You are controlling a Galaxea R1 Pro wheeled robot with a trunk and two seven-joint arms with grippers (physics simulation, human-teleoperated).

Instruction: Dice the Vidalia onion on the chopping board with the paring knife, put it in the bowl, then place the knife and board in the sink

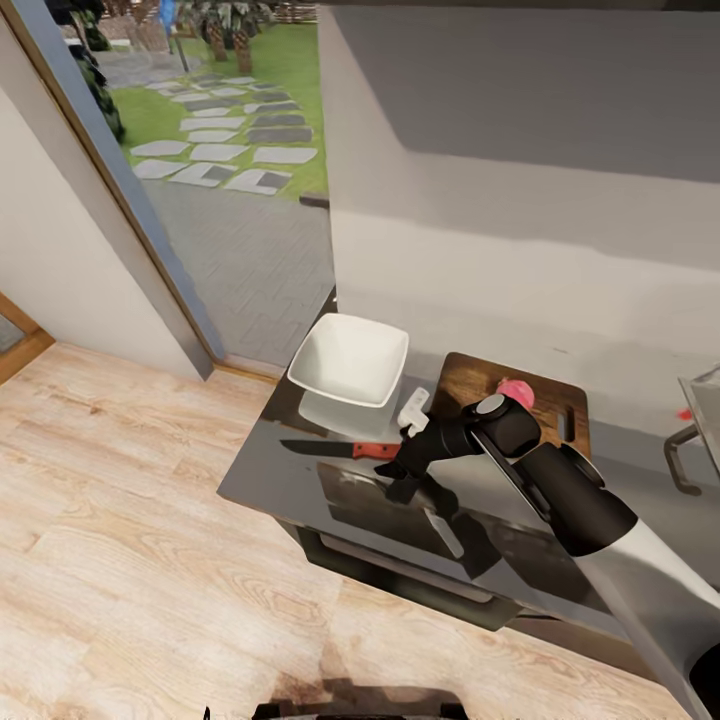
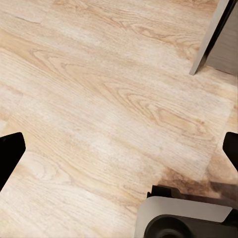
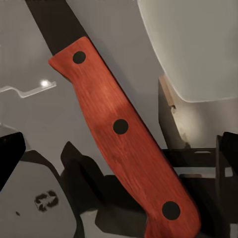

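Head view: the right end effector (image 1: 398,468) hangs low over the grey counter (image 1: 270,470), directly above the red-orange handle of the paring knife (image 1: 340,449). The knife lies flat on the counter, its dark blade pointing toward 9 o'clock. The white bowl (image 1: 349,361) stands on the counter at 12 o'clock from the knife, close by. At 3 o'clock from the bowl lies the brown chopping board (image 1: 470,385), partly hidden by the dark right arm (image 1: 560,490). A pinkish-red round item (image 1: 516,392), likely the onion, sits on the board. At the far right edge a chrome tap (image 1: 684,458) and part of the sink (image 1: 705,405) show. Light wood floor (image 1: 120,560) spreads at 7 o'clock, and a glass door (image 1: 200,190) looks onto a garden at 11 o'clock.

Left wrist view: the left end effector (image 2: 119,153) is released, its two dark fingertips (image 2: 10,151) wide apart at the frame's edges, with only wood floor (image 2: 99,99) between them. A grey cabinet corner (image 2: 218,39) and part of the robot's base (image 2: 188,218) are visible.

Right wrist view: the knife's handle (image 3: 124,144) with three dark rivets runs diagonally between the spread fingertips (image 3: 10,153) of the right end effector (image 3: 119,158), which is released; the fingers stand apart from the handle. The dark blade (image 3: 52,22) and the bowl's white wall (image 3: 198,44) show beyond it.
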